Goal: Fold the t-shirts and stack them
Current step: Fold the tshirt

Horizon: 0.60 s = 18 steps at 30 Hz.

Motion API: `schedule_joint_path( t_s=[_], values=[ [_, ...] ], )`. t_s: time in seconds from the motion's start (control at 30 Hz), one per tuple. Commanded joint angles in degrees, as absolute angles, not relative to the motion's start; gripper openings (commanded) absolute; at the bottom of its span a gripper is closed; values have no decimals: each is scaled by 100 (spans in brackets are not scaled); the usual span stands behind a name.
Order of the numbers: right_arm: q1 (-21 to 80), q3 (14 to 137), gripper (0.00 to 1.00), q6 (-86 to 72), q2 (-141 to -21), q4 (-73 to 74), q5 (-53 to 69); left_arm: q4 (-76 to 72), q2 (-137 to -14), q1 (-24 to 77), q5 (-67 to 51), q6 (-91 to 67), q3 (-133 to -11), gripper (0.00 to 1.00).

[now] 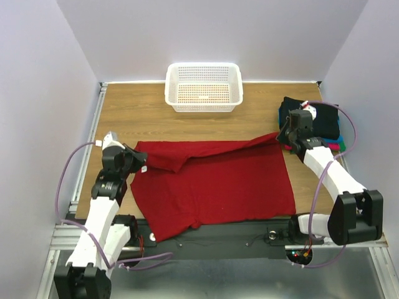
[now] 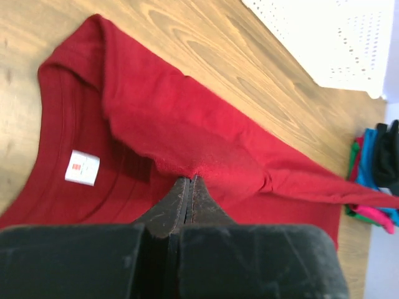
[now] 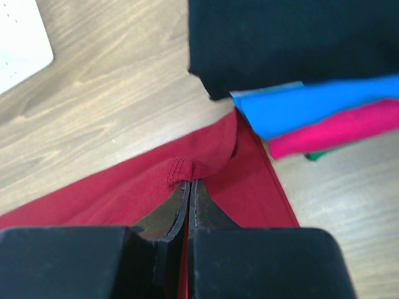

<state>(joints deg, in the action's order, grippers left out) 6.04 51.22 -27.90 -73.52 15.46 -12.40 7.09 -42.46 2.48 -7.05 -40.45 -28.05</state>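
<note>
Left gripper (image 2: 189, 182) is clamped shut on a fold of the dark red t-shirt (image 1: 215, 187), cloth bunched at its tips just beside the white neck label (image 2: 82, 167). Over on the other side, the right gripper (image 3: 189, 182) is pinched closed on a stitched hem at the shirt's far right corner. Between the two, the far edge runs as a folded-over strip. The shirt lies spread across the near middle of the wooden table (image 1: 156, 121), its near edge spilling over the front. Just beside that right corner sits the stack: black shirt (image 3: 293, 37) on top, bright blue shirt (image 3: 312, 106), magenta shirt (image 3: 336, 128), green shirt (image 3: 318, 154) peeking out. White basket (image 1: 204, 87) stands at the far edge.
</note>
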Motion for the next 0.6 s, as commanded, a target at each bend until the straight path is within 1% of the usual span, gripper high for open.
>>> schedule_joint_path(
  t_s=[0.0, 0.1, 0.17, 0.3, 0.37, 0.47, 0.5, 0.57],
  values=[
    [571, 4817, 1, -2874, -7032, 1643, -1432, 1045, -3692, 220, -756, -4560, -2235, 0],
    [571, 4580, 0, -2944, -7014, 1652, -1538, 1212, -3446, 272, -791, -4920, -2057, 0],
    [571, 4474, 0, -2970, -7066, 1661, -1608, 1536, -3358, 272, -486, -5096, -2065, 0],
    [571, 4334, 1, -2997, -7198, 1687, -1783, 1783, -3288, 316, -449, -5412, -2013, 0],
    [571, 4289, 1, -3041, -7251, 1714, -1880, 2064, -3182, 377, -151, -5694, -1987, 0],
    [563, 4228, 3, -3102, -7295, 1766, -1986, 2179, -2761, 387, 139, -6020, -1890, 0],
    [563, 4210, 5, -3155, -7295, 1775, -2039, 2188, -2594, 395, 175, -6055, -1837, 0],
    [571, 4210, 6, -3164, -7295, 1793, -2013, 2223, -2531, 396, 272, -6143, -1854, 0]
  ],
)
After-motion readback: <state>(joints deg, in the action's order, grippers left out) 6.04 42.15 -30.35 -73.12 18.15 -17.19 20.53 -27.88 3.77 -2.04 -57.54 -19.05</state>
